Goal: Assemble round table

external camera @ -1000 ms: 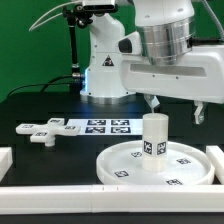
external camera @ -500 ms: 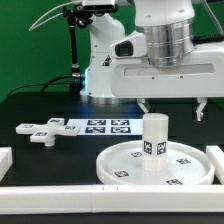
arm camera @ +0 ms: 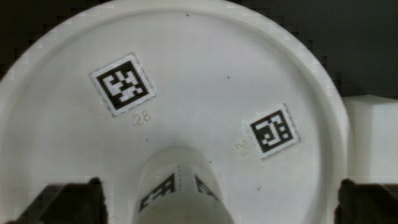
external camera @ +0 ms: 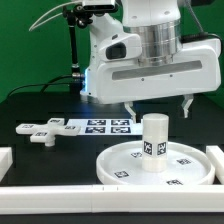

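Observation:
The large rimmed round disc lies flat at the exterior view's lower right. The short cylindrical leg stands upright on its middle. The cross-shaped base piece lies on the black table at the exterior view's left. My gripper is open and empty, with one finger on each side just above the leg's top and neither touching it. In the wrist view the disc fills the frame, with the leg between my dark fingers.
The marker board lies behind the disc. White border rails run along the front, the exterior view's left and right. The robot's base stands at the back.
My gripper has shifted toward the exterior view's left above the leg and stayed open. The leg, disc and base piece have not moved.

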### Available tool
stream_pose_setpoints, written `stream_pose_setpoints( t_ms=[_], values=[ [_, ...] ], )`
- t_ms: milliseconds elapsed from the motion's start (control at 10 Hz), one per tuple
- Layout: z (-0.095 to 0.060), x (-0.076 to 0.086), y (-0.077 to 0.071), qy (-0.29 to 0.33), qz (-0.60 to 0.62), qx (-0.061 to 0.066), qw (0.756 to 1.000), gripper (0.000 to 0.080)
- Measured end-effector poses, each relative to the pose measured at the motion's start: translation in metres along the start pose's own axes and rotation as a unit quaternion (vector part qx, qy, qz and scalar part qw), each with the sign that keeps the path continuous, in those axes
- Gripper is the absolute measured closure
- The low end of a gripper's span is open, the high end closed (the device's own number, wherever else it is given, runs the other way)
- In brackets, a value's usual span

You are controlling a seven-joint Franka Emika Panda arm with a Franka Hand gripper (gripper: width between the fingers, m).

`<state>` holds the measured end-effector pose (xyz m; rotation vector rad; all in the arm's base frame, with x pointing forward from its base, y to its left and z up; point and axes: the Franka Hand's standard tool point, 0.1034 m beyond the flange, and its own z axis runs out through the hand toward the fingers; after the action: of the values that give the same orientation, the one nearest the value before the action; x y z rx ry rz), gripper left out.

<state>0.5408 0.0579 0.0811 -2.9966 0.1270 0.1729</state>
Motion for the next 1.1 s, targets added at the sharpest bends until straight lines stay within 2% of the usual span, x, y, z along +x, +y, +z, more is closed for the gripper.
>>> stream_pose_setpoints(
  t_ms=[100, 200, 400, 500, 600, 900, 1000, 1100],
  values=[
    [0.0, 0.0, 0.002, 0.0, -0.002, 0.0, 1.0, 0.0151],
    [0.002, -0.001, 0.02, 0.006, -0.055, -0.002, 0.998, 0.0151],
    [0.0, -0.01, 0.081, 0.013, -0.115, -0.002, 0.993, 0.0151],
    [-0.002, -0.011, 0.101, 0.017, -0.12, -0.004, 0.993, 0.0151],
    [-0.002, -0.012, 0.106, 0.015, -0.113, -0.002, 0.993, 0.0151],
    [-0.001, -0.012, 0.103, 0.015, -0.115, -0.002, 0.993, 0.0151],
    [-0.001, -0.013, 0.106, 0.015, -0.123, -0.007, 0.992, 0.0151],
    [-0.001, -0.015, 0.117, 0.02, -0.155, -0.032, 0.987, 0.0151]
  ],
)
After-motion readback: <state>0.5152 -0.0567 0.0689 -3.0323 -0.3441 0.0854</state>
